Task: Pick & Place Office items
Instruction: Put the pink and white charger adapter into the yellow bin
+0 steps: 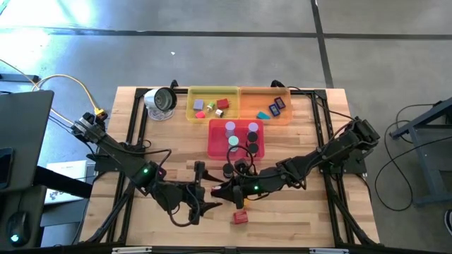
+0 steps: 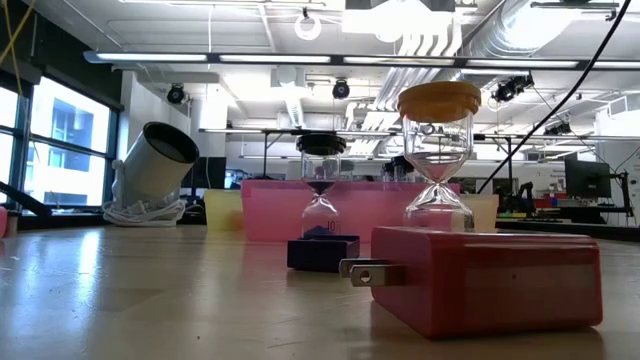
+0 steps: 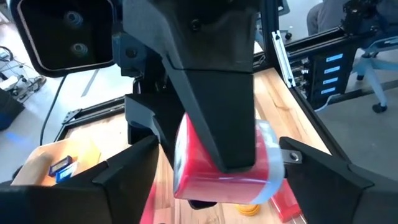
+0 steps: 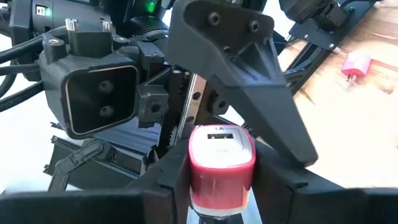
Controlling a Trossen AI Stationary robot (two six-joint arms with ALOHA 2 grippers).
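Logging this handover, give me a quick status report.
Right gripper shut on red charger, mid-table. Left gripper open, facing it close. Second red charger lies on table near front edge. Held charger between the grippers.

- Red plug adapter (image 2: 487, 280) lies nearest, prongs pointing left.
- Two sand timers behind: orange-capped (image 2: 438, 160), black-capped (image 2: 321, 190).
- Pink tray (image 2: 270, 208) beyond.

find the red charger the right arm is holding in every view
high view: red charger, red speck between the arm tips
low view: not in it
left wrist view: centre, partly behind a dark finger
right wrist view: low centre, clamped in the right tool
landmark: loose pink plug on the table, seen in high, low, right wrist
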